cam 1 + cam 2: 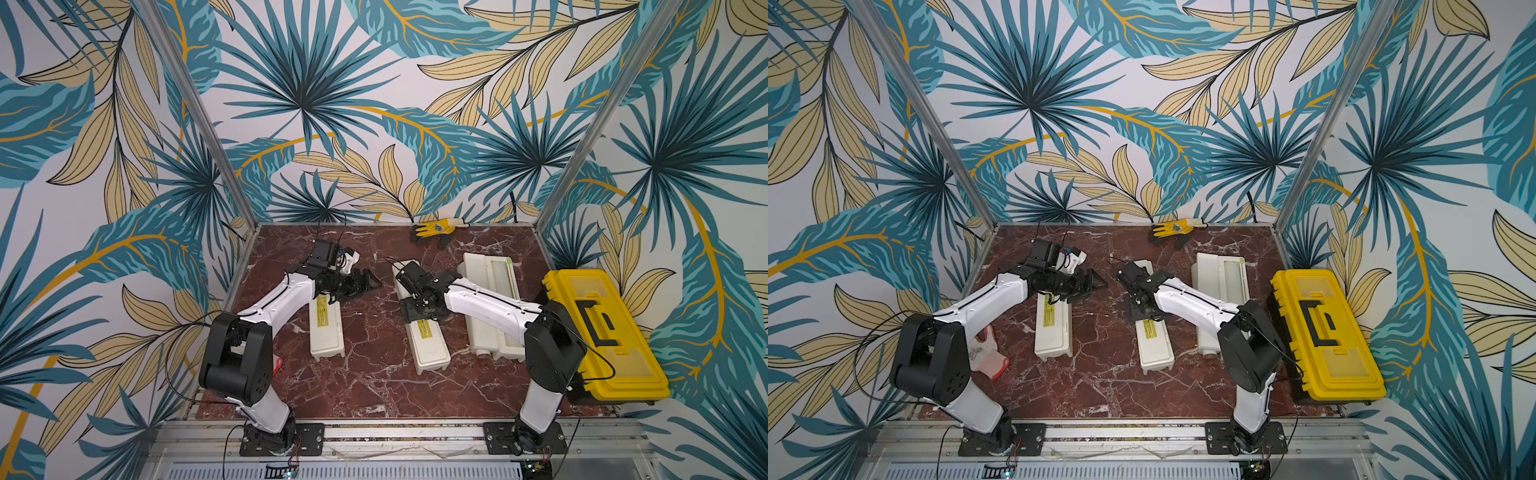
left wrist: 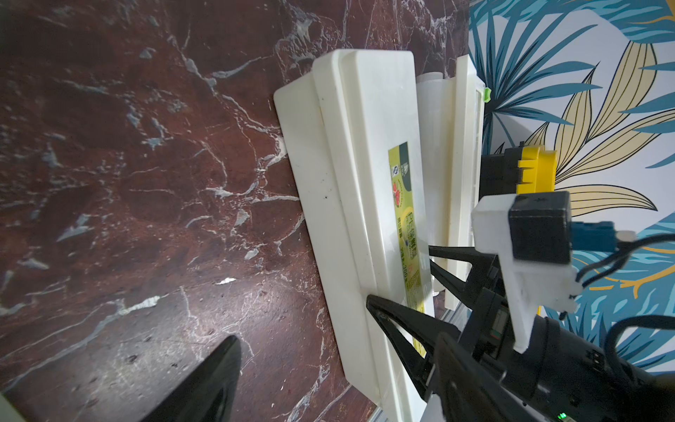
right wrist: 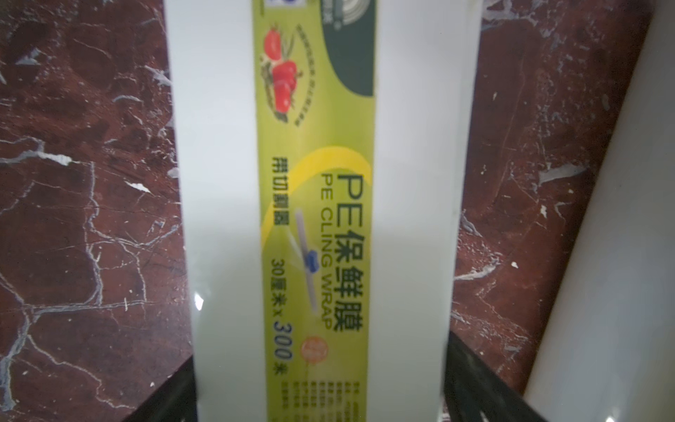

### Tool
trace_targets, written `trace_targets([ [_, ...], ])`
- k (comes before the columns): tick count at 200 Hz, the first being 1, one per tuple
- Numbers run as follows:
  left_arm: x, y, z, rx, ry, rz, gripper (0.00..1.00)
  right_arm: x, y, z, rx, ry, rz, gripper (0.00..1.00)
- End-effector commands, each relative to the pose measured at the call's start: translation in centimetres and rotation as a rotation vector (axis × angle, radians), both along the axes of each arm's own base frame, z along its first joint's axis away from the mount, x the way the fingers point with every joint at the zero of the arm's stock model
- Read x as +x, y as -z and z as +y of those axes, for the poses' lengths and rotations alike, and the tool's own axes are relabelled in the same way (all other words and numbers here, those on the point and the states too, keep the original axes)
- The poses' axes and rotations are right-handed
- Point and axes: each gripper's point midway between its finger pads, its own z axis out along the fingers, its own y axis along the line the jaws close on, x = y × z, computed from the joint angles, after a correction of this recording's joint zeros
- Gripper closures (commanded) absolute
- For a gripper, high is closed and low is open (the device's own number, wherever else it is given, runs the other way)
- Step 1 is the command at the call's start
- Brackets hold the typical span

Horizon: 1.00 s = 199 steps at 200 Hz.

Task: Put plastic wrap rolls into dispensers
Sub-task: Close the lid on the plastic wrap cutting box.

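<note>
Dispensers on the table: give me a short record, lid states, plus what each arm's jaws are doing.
left dispenser: lid closed
middle dispenser: lid closed
right dispenser: lid open
left gripper: jaws open, empty, beside the left dispenser
right gripper: jaws open, astride the middle dispenser; contact unclear
bystanders: yellow toolbox, glove

We stood in a robot-lab test booth: leaf-print wall panels [image 1: 374, 83] hung on aluminium posts [image 1: 198, 112], a red marble-look surface [image 1: 374, 374] lay between them, and the left arm [image 1: 266, 299] and right arm [image 1: 490, 307] were bolted to a metal rail [image 1: 399, 432] along its front edge.
</note>
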Motion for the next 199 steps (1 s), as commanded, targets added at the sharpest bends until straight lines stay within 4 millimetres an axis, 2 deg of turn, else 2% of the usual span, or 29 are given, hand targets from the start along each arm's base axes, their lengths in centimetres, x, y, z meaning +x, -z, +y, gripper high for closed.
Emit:
trace_targets([
  [1, 0.4, -0.1, -0.2, 0.008, -0.001, -0.01, 0.16, -0.4, -0.9, -1.1, -0.043, -0.008, 0.011, 0.14],
  [86, 0.2, 0.1, -0.4, 0.013, 0.0, -0.006, 0.16, -1.1, 1.9, -1.4, -0.053, -0.009, 0.045, 0.13],
  [118, 0.2, 0.0, -0.4, 0.01, 0.002, -0.006, 0.16, -1.3, 3.0, -1.8, -0.072, 0.007, 0.054, 0.09],
  [199, 0.3, 0.3, -0.7, 0.009, 0.009, 0.005, 0.16, -1.3, 0.6, -2.3, -0.101, -0.021, 0.034, 0.11],
])
